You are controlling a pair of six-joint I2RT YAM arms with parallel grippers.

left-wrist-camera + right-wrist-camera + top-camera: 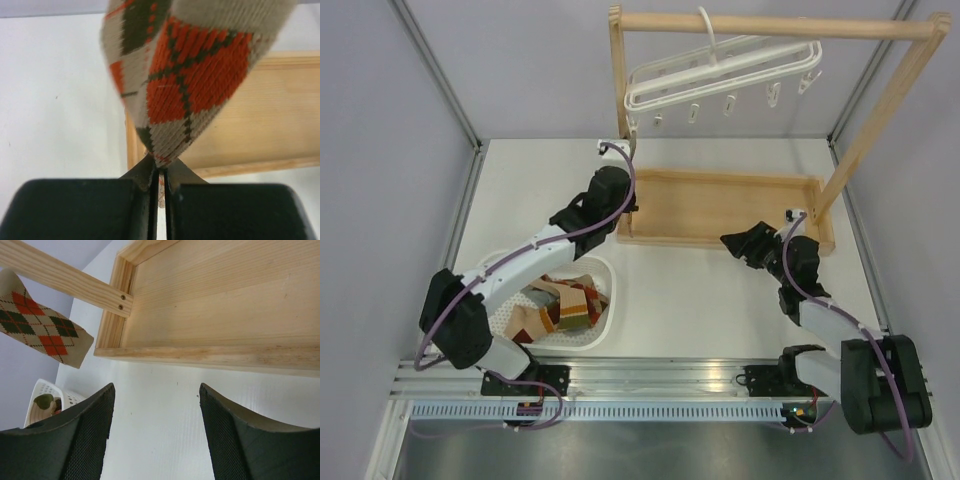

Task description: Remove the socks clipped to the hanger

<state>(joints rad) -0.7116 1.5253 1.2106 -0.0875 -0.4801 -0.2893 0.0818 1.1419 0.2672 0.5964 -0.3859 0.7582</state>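
The white hanger (pixel 720 65) hangs by its hook from the wooden rail, with a row of small clips dangling under it. In the left wrist view an argyle sock (pixel 190 75) in orange, cream and dark olive hangs down, and my left gripper (pixel 160 167) is shut on it partway up. The same sock (pixel 42 327) shows at the left of the right wrist view; its top runs out of frame. Seen from above, my left gripper (pixel 628 192) is by the rack's left post. My right gripper (pixel 735 245) (pixel 156 390) stands open over bare table, holding nothing.
A wooden rack with a tray base (pixel 720 205) stands at the back; its left post (pixel 617 120) is right beside my left gripper. A white perforated basket (pixel 609 300) holding several patterned socks (pixel 565 305) sits at the near left under the left arm.
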